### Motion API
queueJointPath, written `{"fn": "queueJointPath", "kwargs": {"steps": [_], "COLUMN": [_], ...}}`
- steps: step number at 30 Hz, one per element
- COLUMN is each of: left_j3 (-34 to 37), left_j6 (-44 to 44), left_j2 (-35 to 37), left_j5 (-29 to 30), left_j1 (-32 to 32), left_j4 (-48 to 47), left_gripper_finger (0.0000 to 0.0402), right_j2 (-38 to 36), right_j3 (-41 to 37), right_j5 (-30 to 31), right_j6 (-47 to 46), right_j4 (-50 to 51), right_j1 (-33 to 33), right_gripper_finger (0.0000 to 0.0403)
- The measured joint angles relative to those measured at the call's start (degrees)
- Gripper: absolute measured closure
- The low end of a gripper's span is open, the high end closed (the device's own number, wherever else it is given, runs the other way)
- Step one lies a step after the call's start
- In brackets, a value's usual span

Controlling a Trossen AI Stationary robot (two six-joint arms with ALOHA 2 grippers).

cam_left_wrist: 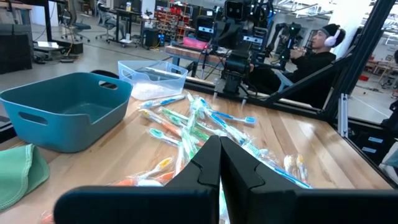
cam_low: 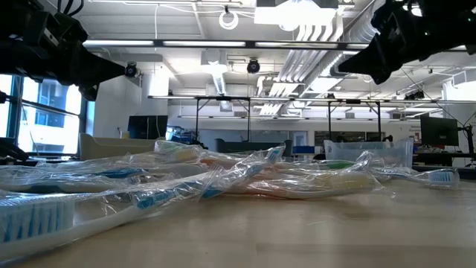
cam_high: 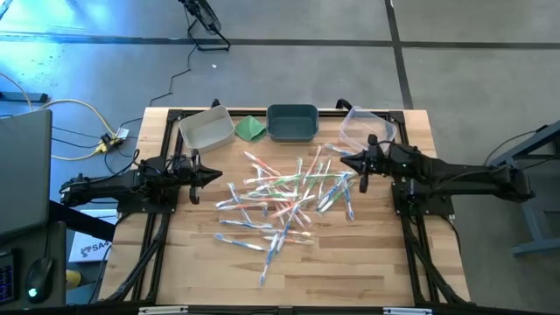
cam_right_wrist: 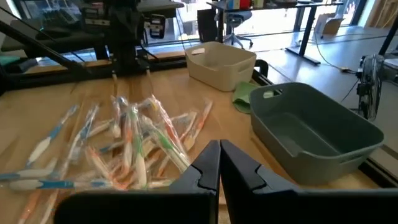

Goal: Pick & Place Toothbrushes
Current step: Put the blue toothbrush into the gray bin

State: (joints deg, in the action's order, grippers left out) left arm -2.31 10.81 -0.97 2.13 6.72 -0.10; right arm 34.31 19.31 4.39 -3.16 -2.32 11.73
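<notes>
Several toothbrushes (cam_high: 280, 197), thin pale sticks in clear wrappers with blue, green and orange parts, lie heaped on the middle of the wooden table (cam_high: 367, 262); they also show in the right wrist view (cam_right_wrist: 130, 143) and the left wrist view (cam_left_wrist: 199, 124). My left gripper (cam_high: 214, 176) hangs shut above the table left of the heap, pointing level at it. My right gripper (cam_high: 344, 161) is shut, above the heap's right end, tipped slightly down. Neither touches anything.
Three bins stand along the far edge: a beige one (cam_high: 206, 128), a teal one (cam_high: 292, 122) and a clear one (cam_high: 366, 128). A folded green cloth (cam_high: 250, 129) lies between the beige and teal bins. A person sits beyond the table (cam_left_wrist: 311, 56).
</notes>
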Motion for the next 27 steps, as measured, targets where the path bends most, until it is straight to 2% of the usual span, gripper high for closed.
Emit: {"fn": "queueJointPath", "kwargs": {"steps": [16, 27], "left_j3": [0.0, 0.0], "left_j6": [0.0, 0.0], "left_j2": [0.0, 0.0], "left_j5": [0.0, 0.0], "left_j1": [0.02, 0.0], "left_j4": [-0.02, -0.02], "left_gripper_finger": [0.0402, 0.0402], "right_j2": [11.94, 17.38], "right_j3": [9.39, 11.19], "right_j5": [-3.46, -6.95], "right_j6": [0.02, -0.13], "right_j4": [11.8, 16.11], "right_j1": [0.0, -0.43], "right_gripper_finger": [0.04, 0.04]}}
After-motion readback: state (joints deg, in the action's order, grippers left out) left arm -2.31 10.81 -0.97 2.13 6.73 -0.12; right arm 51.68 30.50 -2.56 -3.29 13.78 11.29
